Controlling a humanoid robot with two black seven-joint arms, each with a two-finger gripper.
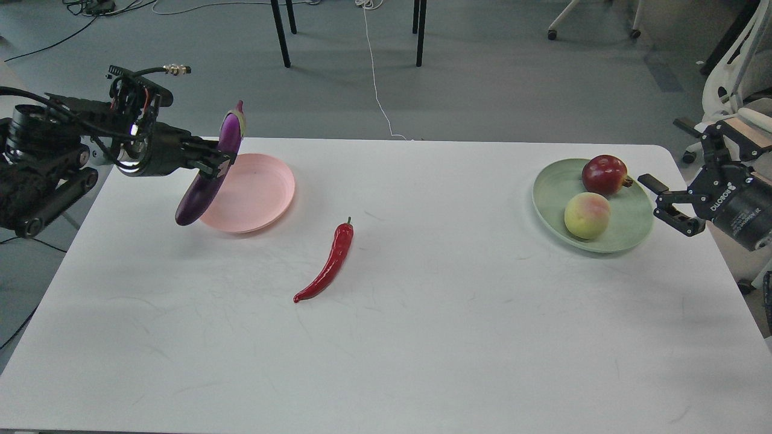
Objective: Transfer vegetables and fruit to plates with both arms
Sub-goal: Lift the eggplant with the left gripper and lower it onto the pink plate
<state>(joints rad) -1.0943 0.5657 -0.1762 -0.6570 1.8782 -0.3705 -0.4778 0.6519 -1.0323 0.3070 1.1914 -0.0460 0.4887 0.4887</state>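
Note:
My left gripper (215, 163) is shut on the purple eggplant (208, 172) and holds it steeply tilted, stem end up, in the air over the left edge of the pale pink plate (253, 193). The red chili pepper (329, 262) lies on the white table (422, 337) left of centre, apart from both grippers. The mint green plate (627, 211) at the right holds the yellow-green peach (587, 215) and the dark red fruit (604, 175). My right gripper (666, 205) is open and empty just off that plate's right rim.
Black chair or table legs (280, 33) and a white cable (374, 72) are on the grey floor beyond the table's far edge. A white chair (733, 78) stands at the far right behind my right arm.

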